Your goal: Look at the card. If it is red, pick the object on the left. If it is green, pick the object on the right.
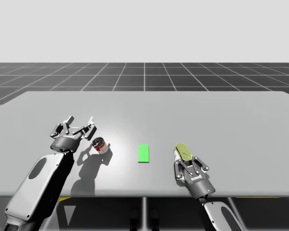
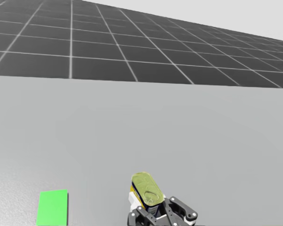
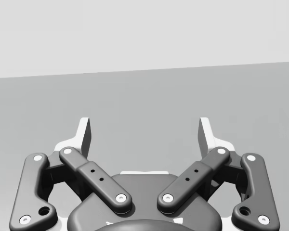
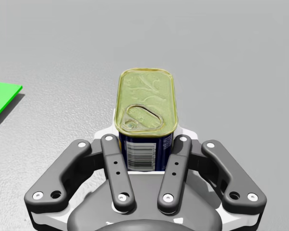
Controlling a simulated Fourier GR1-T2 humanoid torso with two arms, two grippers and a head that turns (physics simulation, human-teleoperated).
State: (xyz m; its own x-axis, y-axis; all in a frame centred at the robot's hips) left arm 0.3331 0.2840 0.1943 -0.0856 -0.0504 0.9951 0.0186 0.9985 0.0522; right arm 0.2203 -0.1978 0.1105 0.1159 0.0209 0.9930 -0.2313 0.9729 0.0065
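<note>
Target object: the gold-lidded rectangular can (image 4: 145, 108) is the object to the right of the card and sits between the fingers of the right pincer (image 4: 144, 134).
Card: the green card (image 1: 143, 153) lies flat mid-tabletop. Green selects the right-hand object, which accounts for the right arm's position.
Right pincer state: narrowed, with both fingers pressed against opposite long sides of the rectangular can.
Can attitude: lid tilted towards the camera in the head view. Whether the base is clear of the tabletop (image 1: 231, 120) cannot be determined.
Left pincer (image 3: 145, 132): spread wide with nothing between the fingers, judged to be parked because the card rules out its side.
Non-target: the small round can (image 1: 100, 145) stands just beside the left pincer.
View comparison: the right wrist view confirms the two-sided contact. The high view supplies the left-to-right layout.
</note>
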